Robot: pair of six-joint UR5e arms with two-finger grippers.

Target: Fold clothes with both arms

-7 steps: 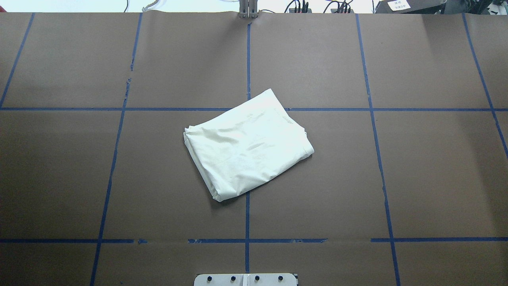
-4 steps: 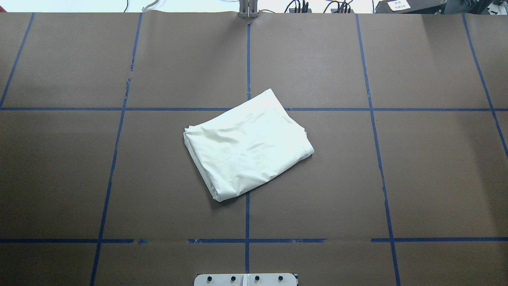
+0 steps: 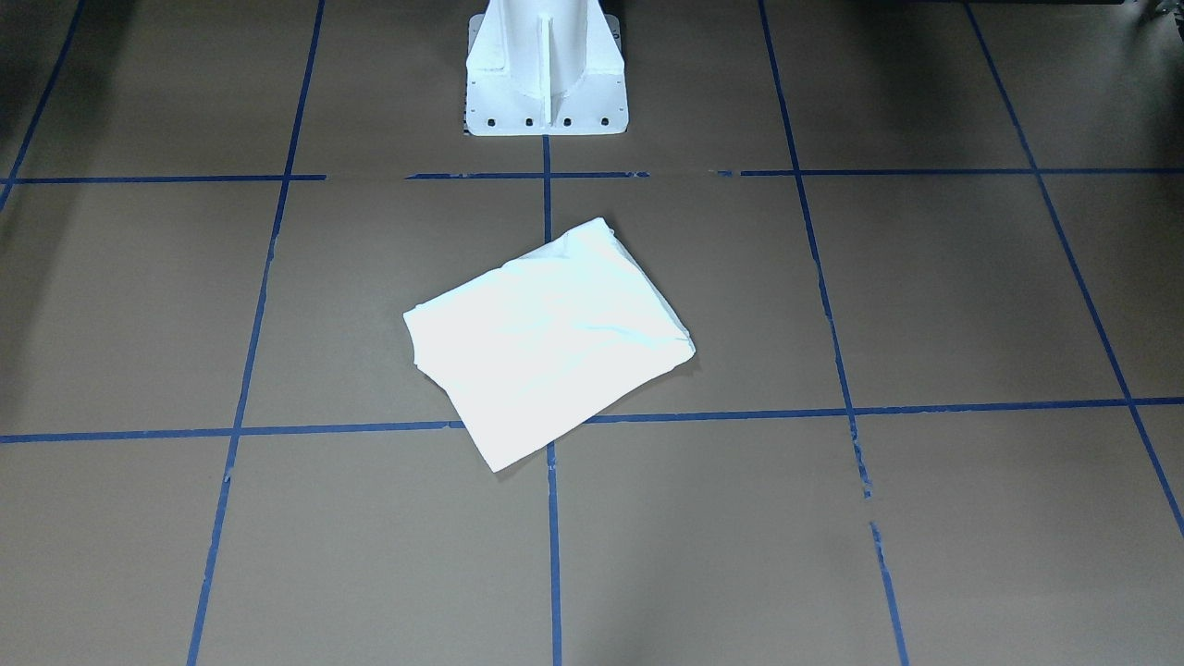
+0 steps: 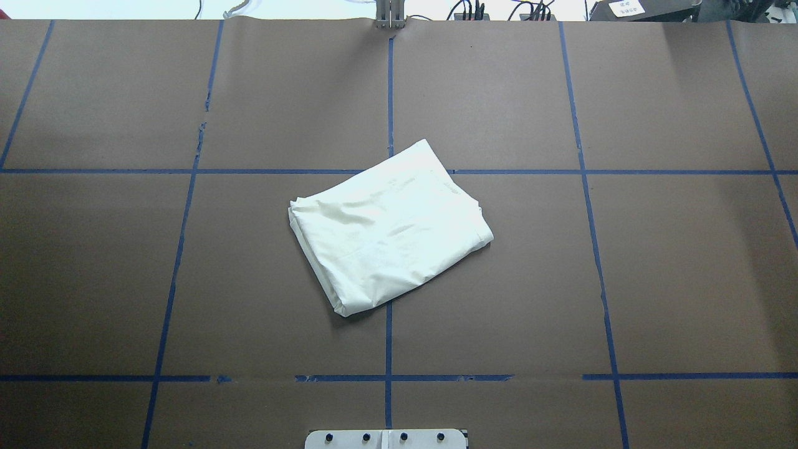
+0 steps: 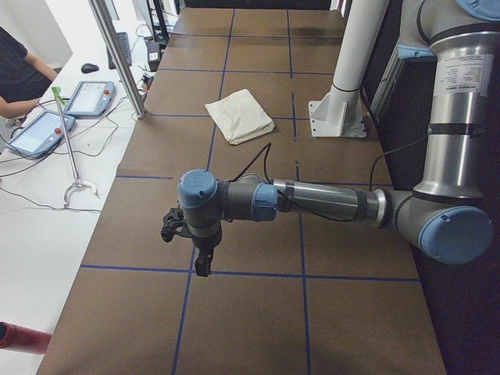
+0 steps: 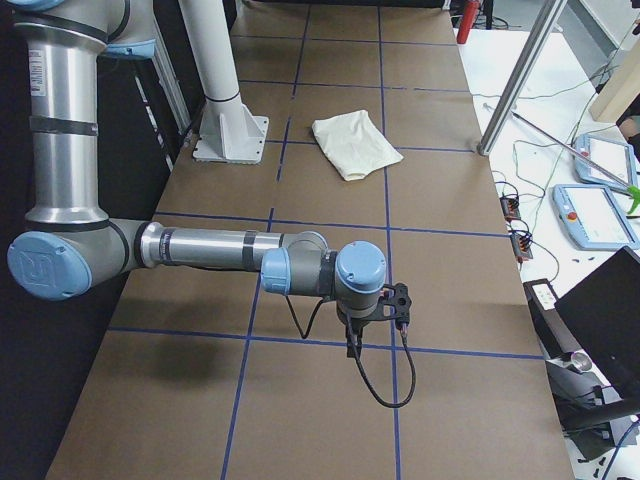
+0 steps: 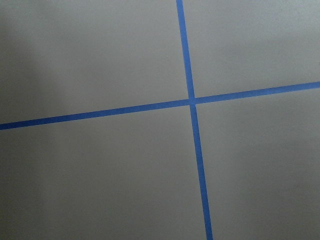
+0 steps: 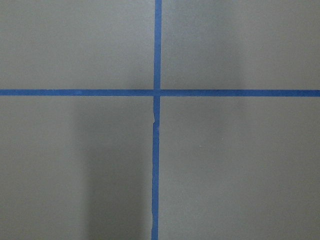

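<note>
T-shirt: folded into a compact, roughly rectangular packet. It is laid flat on the table in front of the pedestal base, near it but apart from it. It is turned at an angle to the tape grid, and only plain cream cloth is shown on top.

T-shirt and tape: the packet is crossed underneath by the blue tape line that runs straight out from the middle of the pedestal base. One corner is laid over the first cross line met beyond the shirt.

Left arm: stretched out low and nearly level over the table, well apart from the pedestal base, toward the robot's left end.

Left gripper: pointed down above the table, well apart from the shirt, with nothing seen in it. It is wide open.

Left wrist view: only brown table paper and a tape crossing are shown.

Right arm: stretched out low in the same manner, well apart from the pedestal base, toward the robot's right end.

Right gripper: pointed down above the table with a black cable looped beneath it and nothing seen in it. It is wide open.

Right wrist view: only table paper and a tape crossing are shown.
</note>
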